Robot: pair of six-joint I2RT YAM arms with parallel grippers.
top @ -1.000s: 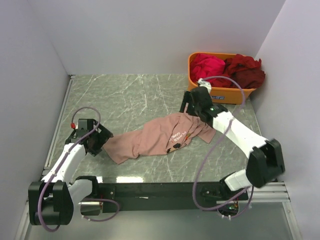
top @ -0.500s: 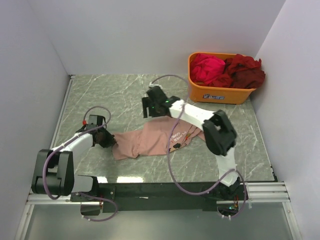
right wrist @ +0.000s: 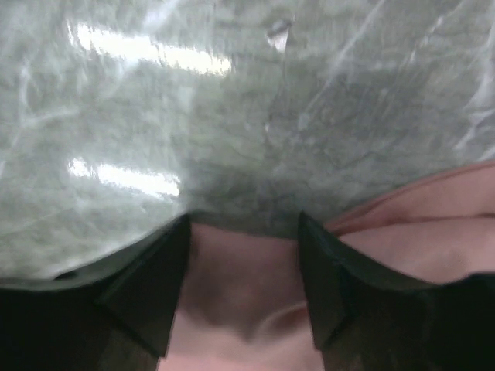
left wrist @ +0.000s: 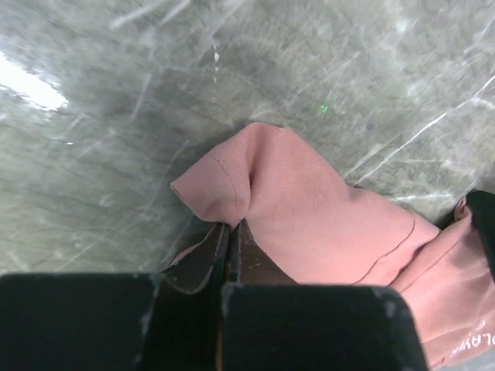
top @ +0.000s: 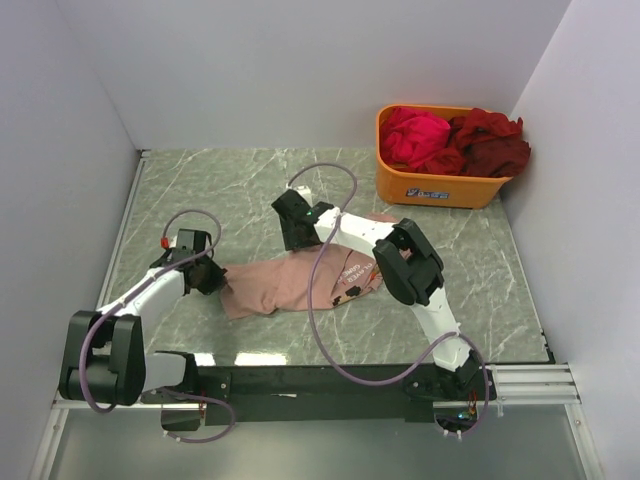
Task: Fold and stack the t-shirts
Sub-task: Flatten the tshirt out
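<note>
A salmon-pink t-shirt (top: pixel 290 283) lies crumpled on the marble table, its white lettering showing near the right. My left gripper (top: pixel 214 278) is at the shirt's left end, shut on a fold of its pink cloth (left wrist: pixel 309 209); the closed fingertips (left wrist: pixel 230 229) pinch the hem. My right gripper (top: pixel 296 240) hangs over the shirt's far edge, open, with pink cloth (right wrist: pixel 247 294) lying between its two fingers (right wrist: pixel 158 286). A magenta t-shirt (top: pixel 415 135) and a dark red t-shirt (top: pixel 492 142) are bundled in the orange tub.
The orange tub (top: pixel 440 187) stands at the back right corner against the wall. White walls close in the table on the left, back and right. The right arm's cable loops over the shirt's middle.
My left gripper closed on the shirt's left edge. The right arm swung from the shirt's right end leftward to its far edge, jaws narrowing.
</note>
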